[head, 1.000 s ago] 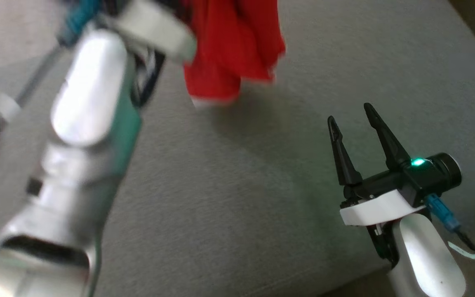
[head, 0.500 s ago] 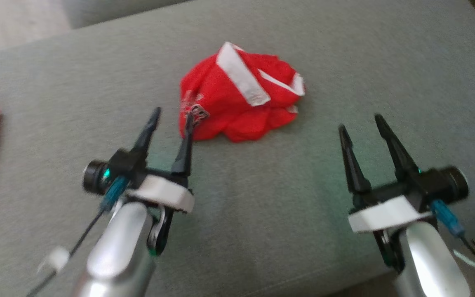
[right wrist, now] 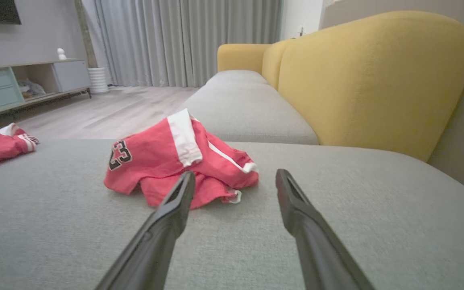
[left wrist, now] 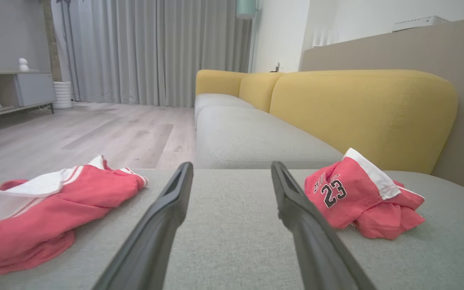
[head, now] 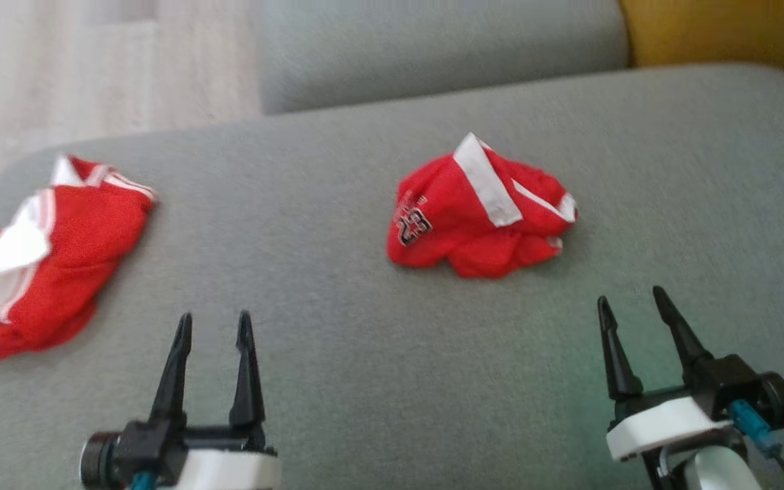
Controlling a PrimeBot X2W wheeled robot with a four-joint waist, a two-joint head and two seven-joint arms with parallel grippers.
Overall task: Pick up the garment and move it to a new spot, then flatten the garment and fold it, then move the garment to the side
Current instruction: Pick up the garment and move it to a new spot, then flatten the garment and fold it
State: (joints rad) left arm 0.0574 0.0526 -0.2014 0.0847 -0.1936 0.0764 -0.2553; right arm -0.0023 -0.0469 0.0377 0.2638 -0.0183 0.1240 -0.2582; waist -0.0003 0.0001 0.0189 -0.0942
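A crumpled red garment (head: pixel 480 211) with white bands and a "23" print lies in a heap on the grey cushion (head: pixel 337 292), right of centre; it also shows as the garment (left wrist: pixel 361 193) and the garment (right wrist: pixel 175 161) in the wrist views. My left gripper (head: pixel 214 327) hovers open low at the front left, well short of it. My right gripper (head: pixel 631 303) stands open at the front right, just below and right of the heap. Both pairs of fingers (left wrist: pixel 167 205) (right wrist: pixel 175 197) hold nothing.
A second red and white garment (head: pixel 38 258) lies bunched at the cushion's left edge. Yellow backrests (left wrist: pixel 361 108) rise on the right, with more grey seats (head: pixel 433 47) beyond. Wooden floor (left wrist: pixel 95 133) lies past the left edge.
The left gripper let the garment drop onto the cushion and pulled back low to the front left, open. The head camera tilted, so the whole view shifted. The right gripper stayed open.
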